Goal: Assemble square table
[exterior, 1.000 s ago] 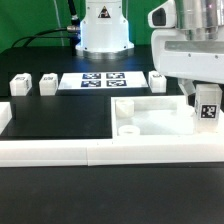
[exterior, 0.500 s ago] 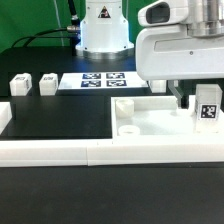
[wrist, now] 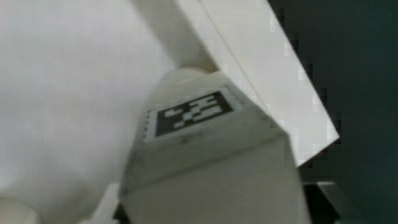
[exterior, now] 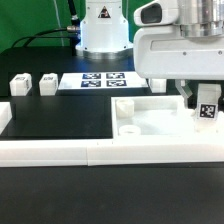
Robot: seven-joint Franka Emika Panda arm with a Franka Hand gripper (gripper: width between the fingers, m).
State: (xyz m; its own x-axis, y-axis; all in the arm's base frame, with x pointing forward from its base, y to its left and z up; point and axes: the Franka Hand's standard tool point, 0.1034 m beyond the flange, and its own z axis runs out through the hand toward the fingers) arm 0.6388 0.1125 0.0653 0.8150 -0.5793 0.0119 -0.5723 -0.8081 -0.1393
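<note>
From where I stood, the white square tabletop lay flat on the black table, toward the exterior view's right and just behind the long white rail that ran along the front. Two round sockets showed at its corners on the exterior view's left. One leg stood upright at the slab's near corner on the exterior view's right, its black-and-white tag facing the camera. I could not see whether its foot sat in a socket. The gripper hung straight over that leg with its jaws partly spread, one on each side. A dark finger stood just beside the leg, on the exterior view's left of it. I could not tell whether the jaws actually pressed on the leg or only flanked it. The wrist view was filled by the same leg, seen from above with its tag on a side face, against white plastic. Two more legs lay well apart from the slab at the exterior view's left. A fourth leg rested just behind the slab, near the marker board, which lay flat in front of the robot's base.
</note>
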